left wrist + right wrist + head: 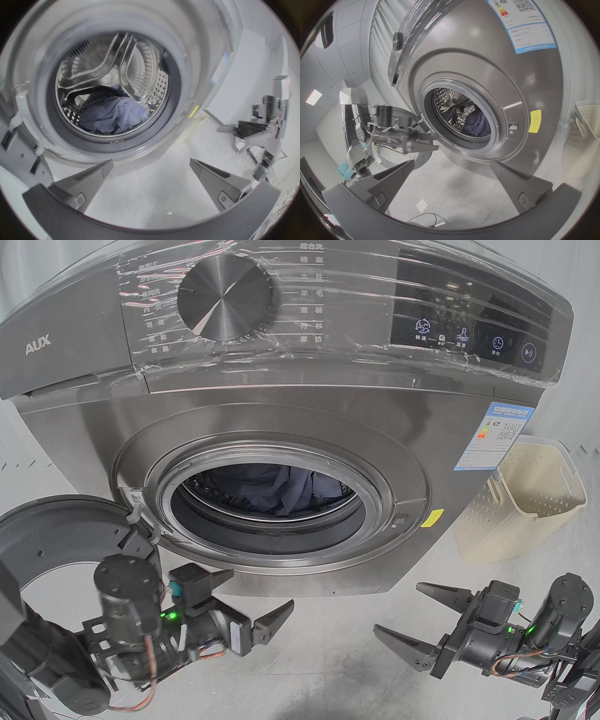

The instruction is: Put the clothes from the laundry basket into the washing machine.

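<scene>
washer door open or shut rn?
Open. The round dark-grey door hangs swung aside, left of the silver washing machine; dark blue clothes lie visible inside it.

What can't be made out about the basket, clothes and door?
Floor of the laundry basket: head view, its own wall hides it.
Lower part of the clothes: head view, the washing machine's rim hides it.
Much of the door: head view, edge and left arm cover it.

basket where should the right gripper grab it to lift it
Grip the basket by its top rim at the handle slot. It stands open side up right of the washer, so the right gripper, fingers open, likely comes from above, one finger inside the wall, one outside.
</scene>
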### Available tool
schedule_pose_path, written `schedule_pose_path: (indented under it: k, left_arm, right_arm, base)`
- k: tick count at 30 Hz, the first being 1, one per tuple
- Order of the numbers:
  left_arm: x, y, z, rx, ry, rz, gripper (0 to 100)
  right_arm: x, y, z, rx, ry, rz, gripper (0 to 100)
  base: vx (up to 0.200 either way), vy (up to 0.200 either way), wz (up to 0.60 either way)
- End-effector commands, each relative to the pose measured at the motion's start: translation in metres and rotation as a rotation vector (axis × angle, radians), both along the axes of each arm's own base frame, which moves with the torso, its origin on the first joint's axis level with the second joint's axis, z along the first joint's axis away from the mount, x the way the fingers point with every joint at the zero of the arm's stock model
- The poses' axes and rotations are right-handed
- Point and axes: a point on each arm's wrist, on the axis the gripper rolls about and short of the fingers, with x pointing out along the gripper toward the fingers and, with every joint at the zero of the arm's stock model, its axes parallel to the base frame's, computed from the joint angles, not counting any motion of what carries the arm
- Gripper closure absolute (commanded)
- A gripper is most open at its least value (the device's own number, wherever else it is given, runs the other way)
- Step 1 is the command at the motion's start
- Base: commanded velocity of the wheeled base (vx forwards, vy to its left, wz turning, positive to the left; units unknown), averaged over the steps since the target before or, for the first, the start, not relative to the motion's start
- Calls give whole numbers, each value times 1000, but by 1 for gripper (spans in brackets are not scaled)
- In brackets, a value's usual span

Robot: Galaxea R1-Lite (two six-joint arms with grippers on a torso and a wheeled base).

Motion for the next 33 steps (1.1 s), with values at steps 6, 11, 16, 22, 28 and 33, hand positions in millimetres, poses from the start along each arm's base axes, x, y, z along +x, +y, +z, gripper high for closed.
schedule_pose_path:
  k: [6,11,16,22,28,33]
  left_arm:
    - [-80,70,25,-101,-138,-6,0]
    - [-89,88,30,-133,-188,51,0]
    - [-104,106,33,-133,-201,96,0]
    - [-128,132,27,-113,-192,188,0]
    - [-146,147,24,-118,-214,263,0]
    - [-151,152,20,-82,-247,308,0]
  right_arm:
    - [-18,-44,25,73,-73,-190,0]
    - [-23,-66,34,78,-100,-294,0]
    - [-45,-86,29,23,-15,-325,0]
    - [-67,-122,24,-29,-1,-527,0]
    - [-92,-139,28,-13,-94,-643,0]
    - [-101,-142,24,-16,-88,-655,0]
  base:
    - [-200,0,0]
    - [-120,0,0]
    - [-40,0,0]
    - [-67,0,0]
    - [-100,0,0]
    - [0,0,0]
